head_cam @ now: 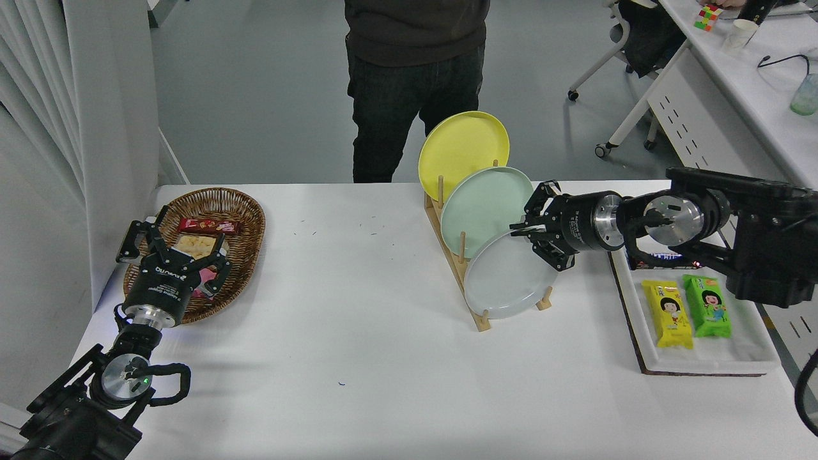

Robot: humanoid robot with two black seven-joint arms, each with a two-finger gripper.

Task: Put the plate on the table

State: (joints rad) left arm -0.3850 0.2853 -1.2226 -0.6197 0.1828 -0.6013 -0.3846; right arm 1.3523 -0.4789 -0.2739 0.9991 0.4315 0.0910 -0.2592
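Observation:
The pale grey plate (505, 281) stands tilted in the front slot of a wooden rack (478, 317) on the white table (358, 319). Behind it in the rack stand a mint green plate (479, 207) and a yellow plate (460, 150). My right gripper (525, 231) reaches in from the right and is closed on the grey plate's upper right rim. My left gripper (172, 246) is parked open at the lower left, over a basket.
A wicker basket (246, 211) with snacks sits at the far left. A white tray (709, 361) with a yellow and a green snack bar lies at the right. A person (409, 96) stands at the table's far side.

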